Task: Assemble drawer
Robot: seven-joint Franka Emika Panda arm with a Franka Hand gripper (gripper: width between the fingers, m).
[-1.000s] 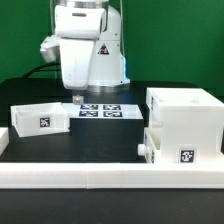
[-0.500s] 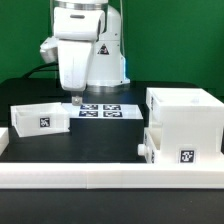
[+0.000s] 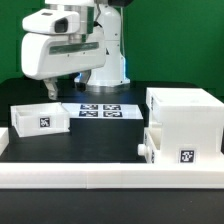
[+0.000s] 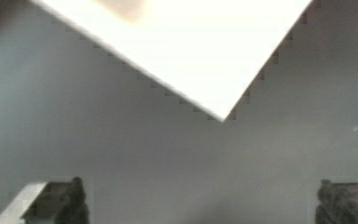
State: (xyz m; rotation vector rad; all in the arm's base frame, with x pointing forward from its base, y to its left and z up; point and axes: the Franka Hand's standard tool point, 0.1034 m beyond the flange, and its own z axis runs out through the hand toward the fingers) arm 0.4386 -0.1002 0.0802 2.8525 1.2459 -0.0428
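Fingers (image 4: 57, 200) stand spread wide in the wrist view, one dark tip at each side with only dark counter (image 4: 87, 140) between them; they pinch nothing. The change is the arm's (image 3: 60, 50) place. Half a second ago it hung over the marker board (image 3: 100, 110) at the middle of the exterior view. Now it has swung to the upper left of that view, and its tips hang just above the left tray (image 3: 40, 118), close to that tray's back wall but apart from it. A white corner fills part of the wrist view; whether it belongs to that tray, I cannot tell. My judgement is that this is the approach for picking up the tray, so the drawer is not yet put together.

Counted:
- One housing (image 3: 185, 110), at the exterior view's right.
- Two trays: the left one, standing free, and a second tray (image 3: 180, 152) partly inside the housing.
- One marker board.
- One long rail (image 3: 100, 180) along the front.
- One arm with two fingers.
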